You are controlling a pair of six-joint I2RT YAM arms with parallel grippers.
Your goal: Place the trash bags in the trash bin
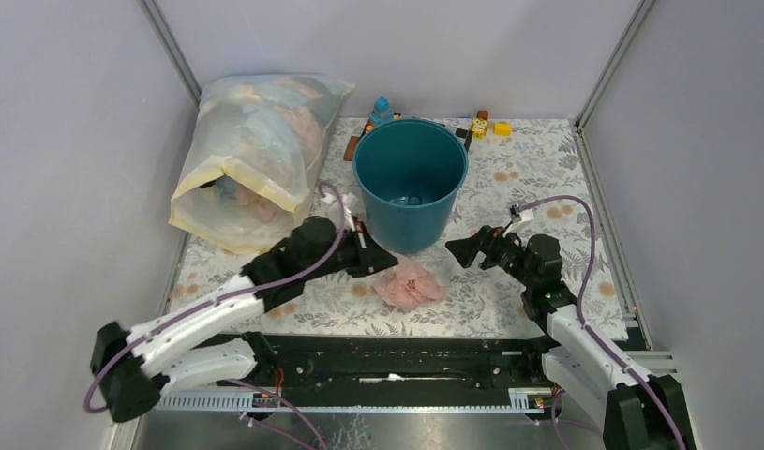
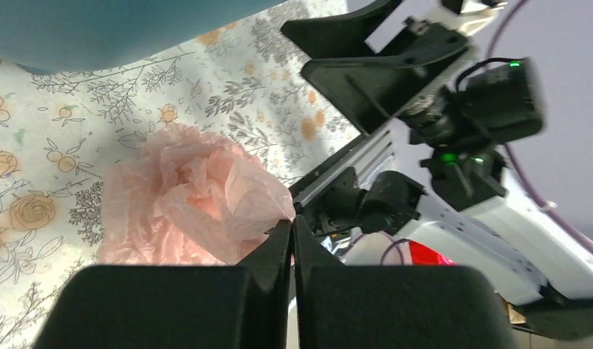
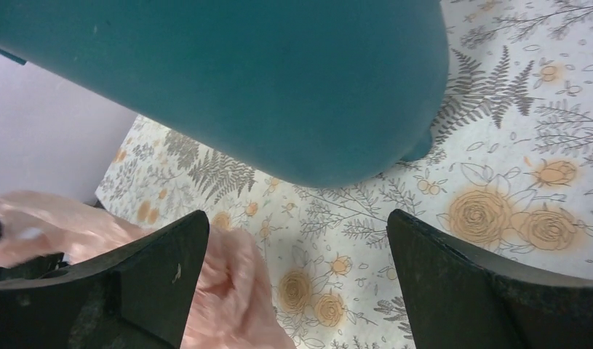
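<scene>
The teal trash bin (image 1: 411, 178) stands upright at the table's middle, open and with nothing visible inside. A crumpled pale pink trash bag (image 1: 411, 281) hangs from my left gripper over the floral cloth just in front of it. My left gripper (image 1: 387, 262) is at the bag's left edge; in the left wrist view the jaws (image 2: 292, 222) are shut, with a corner of the bag's (image 2: 191, 196) film pinched at their tips. My right gripper (image 1: 460, 249) is open and empty, right of the bag and near the bin's base. Its wrist view (image 3: 297, 216) shows the bin's wall (image 3: 228, 80) above and the bag (image 3: 228, 283) at lower left.
A large clear yellowish-edged sack (image 1: 256, 155) stuffed with bags lies at the back left, beside the bin. Small toys (image 1: 478, 125) and a blue figure (image 1: 382, 110) sit behind the bin. Walls enclose the table on three sides. The right arm (image 2: 453, 109) shows in the left wrist view.
</scene>
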